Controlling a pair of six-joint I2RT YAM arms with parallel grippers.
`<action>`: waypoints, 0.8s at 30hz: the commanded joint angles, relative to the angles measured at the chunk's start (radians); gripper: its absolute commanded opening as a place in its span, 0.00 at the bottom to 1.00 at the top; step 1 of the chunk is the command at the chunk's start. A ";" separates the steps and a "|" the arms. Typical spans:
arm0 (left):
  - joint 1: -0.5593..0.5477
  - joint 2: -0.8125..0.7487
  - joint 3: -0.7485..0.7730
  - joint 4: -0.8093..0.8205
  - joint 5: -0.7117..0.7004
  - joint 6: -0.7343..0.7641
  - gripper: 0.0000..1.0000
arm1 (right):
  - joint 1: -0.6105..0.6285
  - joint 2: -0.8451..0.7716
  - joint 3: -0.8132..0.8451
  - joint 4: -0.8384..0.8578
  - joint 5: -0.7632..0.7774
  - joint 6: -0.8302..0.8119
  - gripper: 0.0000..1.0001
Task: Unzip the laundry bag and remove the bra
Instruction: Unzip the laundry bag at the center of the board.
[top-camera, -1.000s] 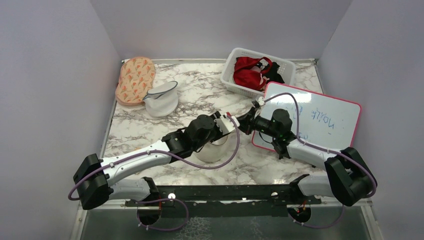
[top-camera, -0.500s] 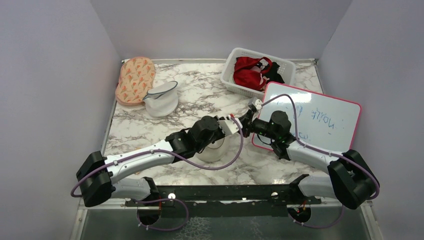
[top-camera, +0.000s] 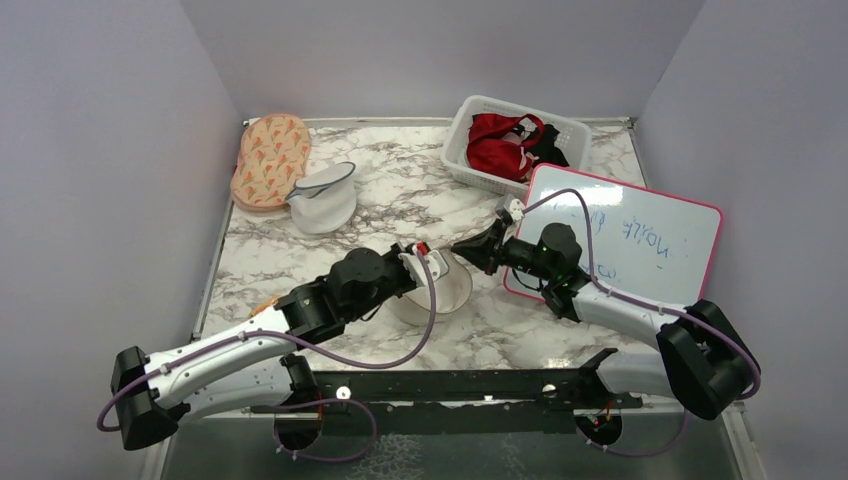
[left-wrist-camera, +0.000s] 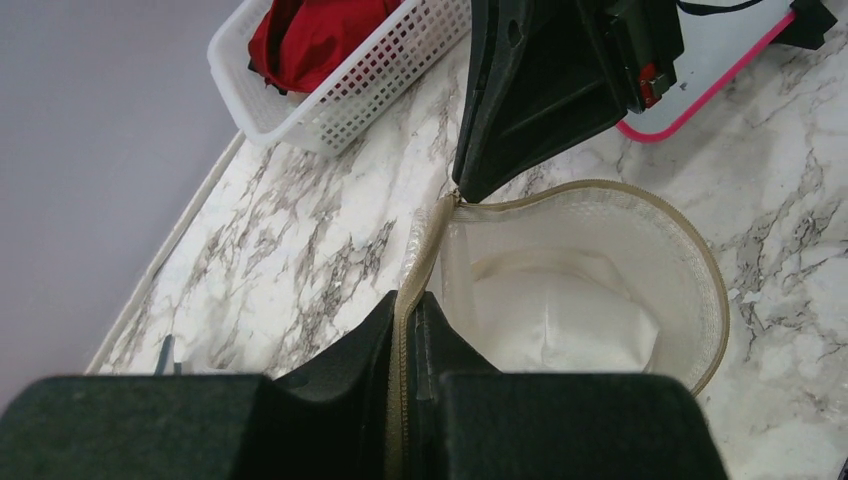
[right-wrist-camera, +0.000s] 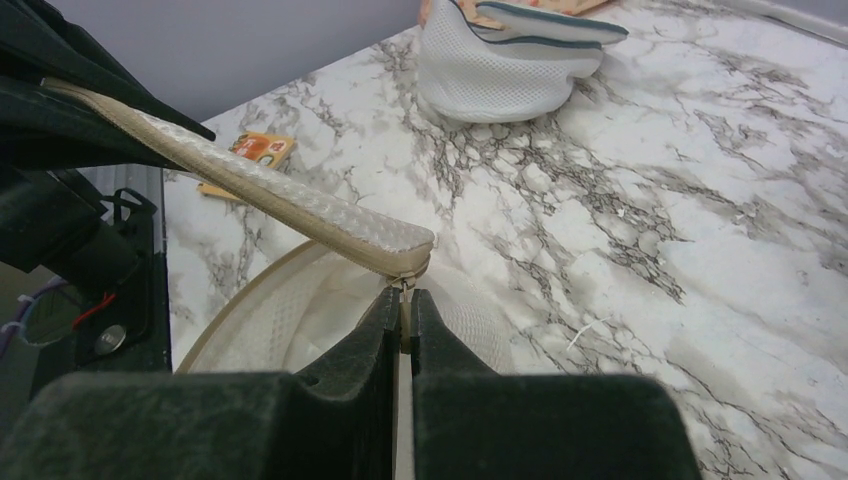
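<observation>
- Your left gripper (left-wrist-camera: 408, 308) is pinched closed on the zip tape (left-wrist-camera: 425, 245) of the laundry bag (left-wrist-camera: 640, 225), at the bag's 11 o'clock rim.
- Your right gripper (right-wrist-camera: 402, 300) is clamped tight on the zip pull (right-wrist-camera: 406, 278), at the bag's 1 o'clock.
- The tape runs taut between your two grippers.
- The bag lies gaping open at the table's centre, with the bra (left-wrist-camera: 560, 320) showing as white padded fabric inside.
- The basket (top-camera: 470, 125) with a red garment (top-camera: 500, 140) sits at the table's 1 o'clock.

— Bright, even light from overhead; only soft, faint shadows lie on the grey-veined white marble tabletop (top-camera: 270, 250).
— Sharp there, yes. In both wrist views the near black fingers (left-wrist-camera: 330, 400) blur out of focus.
</observation>
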 joint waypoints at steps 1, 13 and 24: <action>0.000 -0.086 -0.009 0.028 0.037 0.024 0.00 | -0.011 0.024 -0.002 -0.015 0.094 -0.002 0.01; 0.000 -0.007 -0.019 0.012 -0.040 -0.018 0.22 | -0.009 0.013 -0.012 0.021 -0.009 -0.041 0.01; -0.001 0.175 0.058 0.020 -0.103 -0.026 0.53 | -0.008 -0.005 -0.009 0.022 -0.048 -0.030 0.01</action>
